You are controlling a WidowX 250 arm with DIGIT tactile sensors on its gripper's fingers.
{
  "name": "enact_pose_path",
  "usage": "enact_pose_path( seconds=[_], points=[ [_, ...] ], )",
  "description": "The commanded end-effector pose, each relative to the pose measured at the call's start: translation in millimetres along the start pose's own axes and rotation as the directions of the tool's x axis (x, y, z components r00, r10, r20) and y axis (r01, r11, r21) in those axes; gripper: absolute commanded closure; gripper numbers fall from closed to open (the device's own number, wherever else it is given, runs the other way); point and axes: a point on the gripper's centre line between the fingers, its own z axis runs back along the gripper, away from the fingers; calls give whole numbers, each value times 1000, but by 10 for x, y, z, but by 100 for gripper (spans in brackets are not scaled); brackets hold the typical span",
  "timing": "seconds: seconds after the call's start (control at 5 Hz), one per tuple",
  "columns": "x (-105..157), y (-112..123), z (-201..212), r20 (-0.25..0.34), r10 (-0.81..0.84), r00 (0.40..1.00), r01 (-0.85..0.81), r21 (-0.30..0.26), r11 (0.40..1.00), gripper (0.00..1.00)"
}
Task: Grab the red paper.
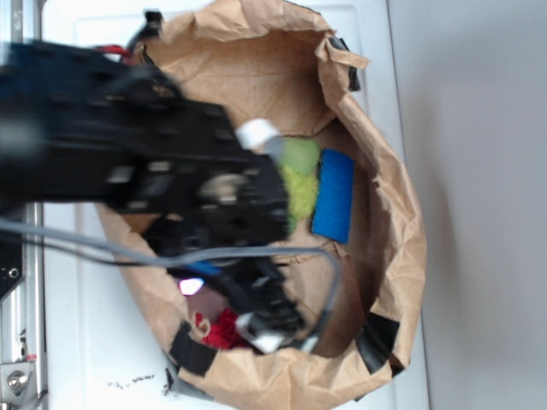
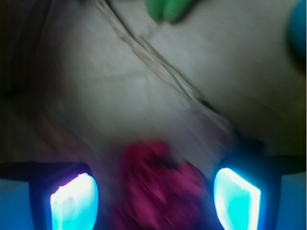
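Here the gripper (image 2: 156, 196) stood spread wide inside the brown paper bag (image 1: 397, 231), one glowing finger (image 2: 74, 203) on each side of the red paper (image 2: 158, 189). The red paper lay on the bag's floor between the fingers, slightly nearer the right-hand one in the wrist view; contact could not be told, as that view was blurred. In the exterior view it sat near the bag's lower rim, partly hidden under the gripper. Well apart from it, toward the bag's middle, lay a green fuzzy lump (image 1: 299, 175) with a blue block (image 1: 334, 195) just beside it.
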Motion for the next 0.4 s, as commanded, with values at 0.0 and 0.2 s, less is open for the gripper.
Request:
enact_pose_path(
  seconds=[0.0, 0.2],
  points=[
    [174, -281, -83, 116, -18, 993, 22, -41, 999, 0],
    [152, -260, -126, 117, -70, 991, 68, 18, 998, 0]
  ],
)
